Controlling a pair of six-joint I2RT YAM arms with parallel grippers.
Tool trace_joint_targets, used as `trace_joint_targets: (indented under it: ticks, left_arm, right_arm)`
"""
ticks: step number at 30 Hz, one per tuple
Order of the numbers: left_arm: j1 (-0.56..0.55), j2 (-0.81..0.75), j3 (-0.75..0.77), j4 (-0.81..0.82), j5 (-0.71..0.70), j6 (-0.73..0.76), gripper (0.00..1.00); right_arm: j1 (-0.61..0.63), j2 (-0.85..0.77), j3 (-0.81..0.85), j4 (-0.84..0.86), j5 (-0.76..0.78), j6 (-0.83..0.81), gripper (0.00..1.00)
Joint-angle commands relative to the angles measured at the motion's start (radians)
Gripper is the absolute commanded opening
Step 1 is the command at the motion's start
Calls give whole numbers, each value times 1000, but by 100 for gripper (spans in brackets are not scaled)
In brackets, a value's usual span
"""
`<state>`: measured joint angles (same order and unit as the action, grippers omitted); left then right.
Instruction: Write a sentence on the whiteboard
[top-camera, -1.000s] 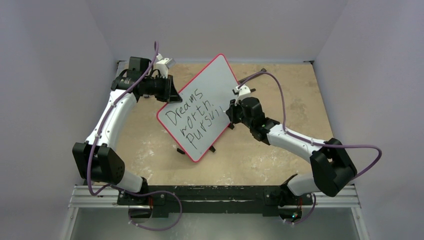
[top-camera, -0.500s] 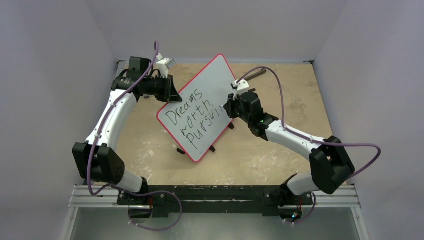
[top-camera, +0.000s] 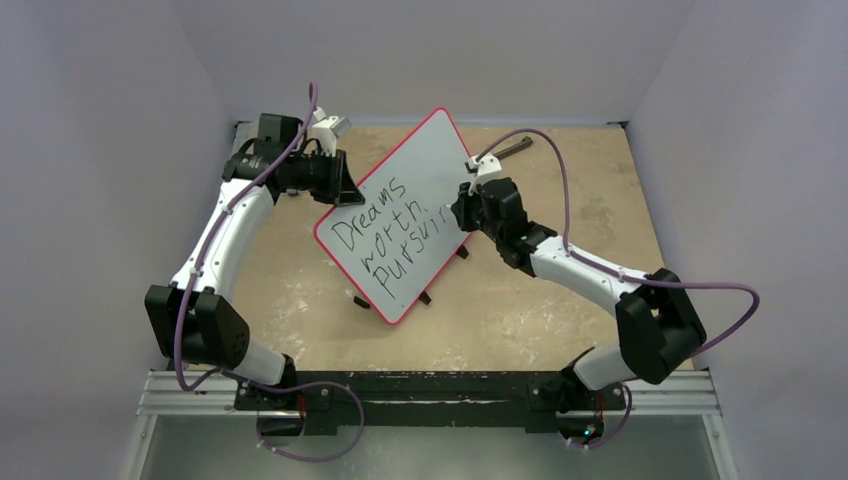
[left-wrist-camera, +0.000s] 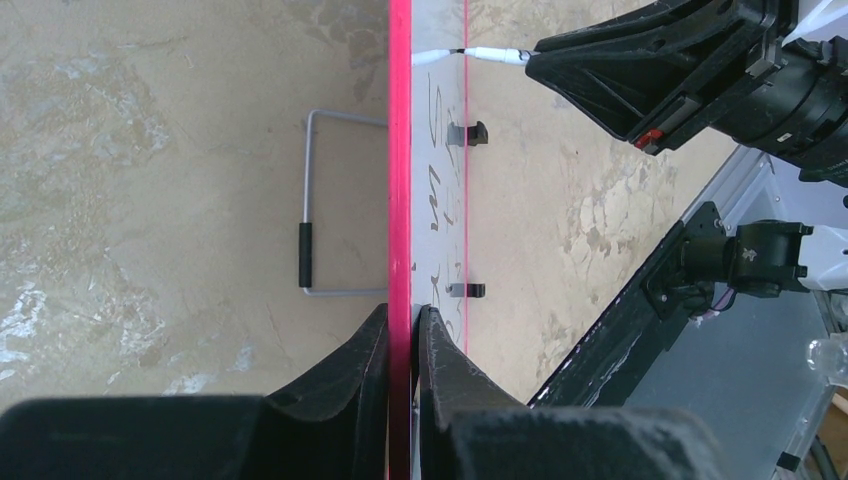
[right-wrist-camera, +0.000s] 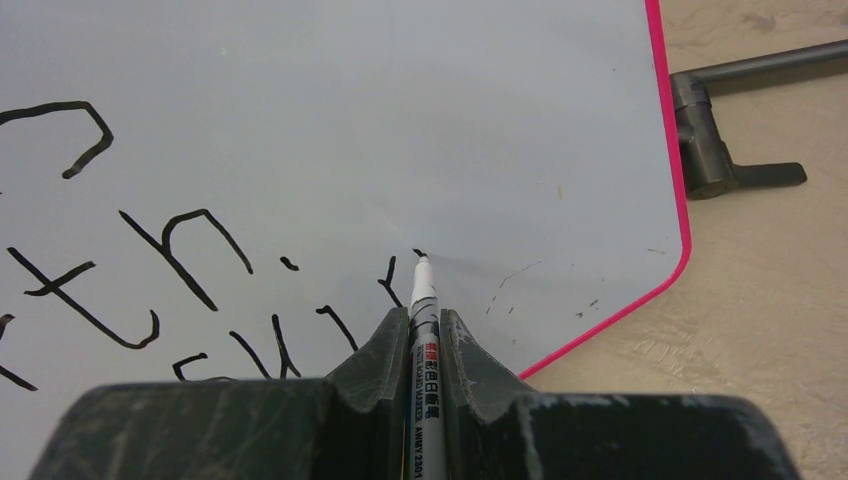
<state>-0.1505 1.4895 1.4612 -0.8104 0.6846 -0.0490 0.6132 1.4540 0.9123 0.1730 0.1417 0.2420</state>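
Observation:
The whiteboard (top-camera: 420, 170), white with a thin red rim, stands tilted in mid-table. The sentence (top-camera: 385, 232) in black marker reads "Dreams worth pursui" in three slanted lines. My left gripper (top-camera: 345, 185) is shut on the board's upper left rim (left-wrist-camera: 400, 200), one finger on each face. My right gripper (top-camera: 462, 212) is shut on a white marker (right-wrist-camera: 422, 300), whose black tip touches the board (right-wrist-camera: 400, 120) at the end of the third line, beside the newest stroke (right-wrist-camera: 388, 282). The marker also shows in the left wrist view (left-wrist-camera: 480, 55).
A wire stand (left-wrist-camera: 308, 220) sticks out behind the board, and small black clips (left-wrist-camera: 470, 132) stick out past its lower right edge. A dark metal handle (right-wrist-camera: 720, 140) lies on the tan tabletop (top-camera: 560, 300) just beyond the board's right edge. Grey walls close in the sides.
My right gripper has moved up and right along the third line with the marker, adding another stroke after "pursu". The left arm and the board have stayed put.

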Motion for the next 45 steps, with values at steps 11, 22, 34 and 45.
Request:
trace_joint_targets:
  ticks: [11,22,34,45]
  left_arm:
    - [-6,-32,36,33,12,32,0]
    - [-6,-32,36,32,13,30,0]
    - [-8,-36,36,31,9,31,0]
    - [-11,-37,36,27,0,36,0]
  right_arm:
    - [-6,-5,-27,-12,-14,22,0]
    - [-6,-40,-74,-4,-3,27,0]
    - [-59,-83,4,-8,28,2,0]
    - [-138,7,71,13,-41,27,0]
